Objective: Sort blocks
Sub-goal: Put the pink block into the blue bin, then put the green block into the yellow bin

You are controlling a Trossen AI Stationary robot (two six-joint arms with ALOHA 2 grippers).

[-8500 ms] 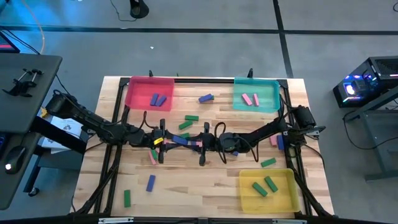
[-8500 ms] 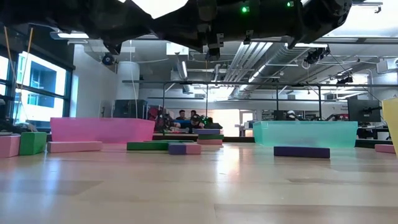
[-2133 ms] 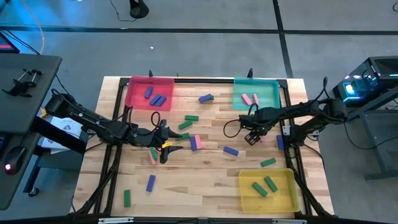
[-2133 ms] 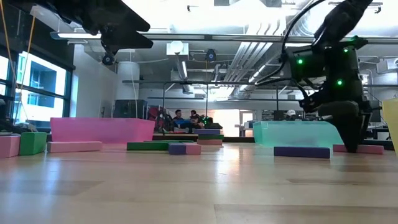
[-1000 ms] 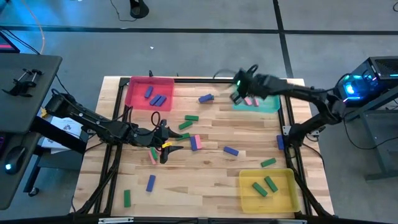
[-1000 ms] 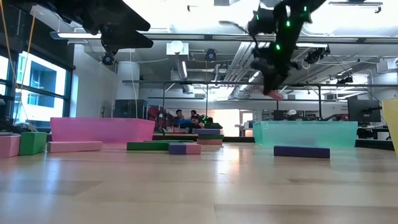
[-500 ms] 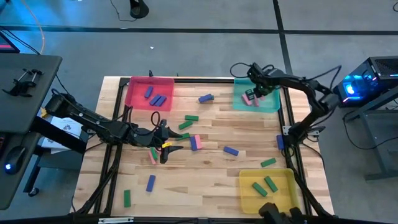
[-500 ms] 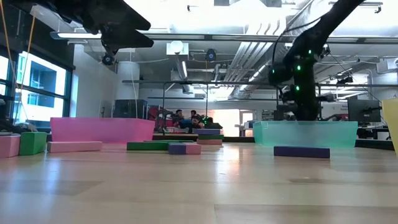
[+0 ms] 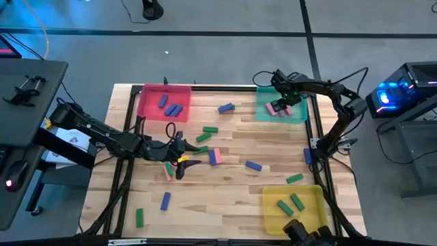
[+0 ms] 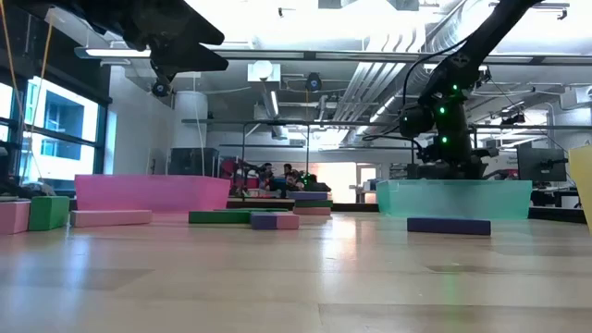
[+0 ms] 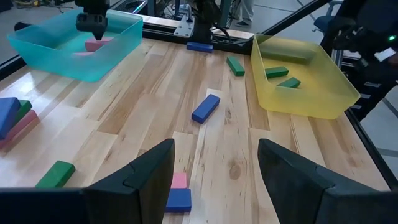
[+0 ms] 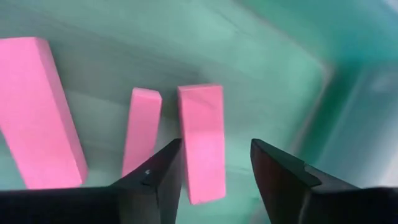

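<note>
Where the teal tray (image 9: 299,109) sits, three flat pink blocks (image 12: 200,143) lie.

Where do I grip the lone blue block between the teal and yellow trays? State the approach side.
Grip the blue block at its middle, across the long sides, straight down from above. It lies flat and slanted on the table, nothing touching it, so fingers fit either side.

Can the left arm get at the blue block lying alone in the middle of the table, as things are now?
Probably yes. The left gripper is open, and the blue block lies flat on bare wood with nothing around it. The right gripper is away, over the teal tray.
</note>
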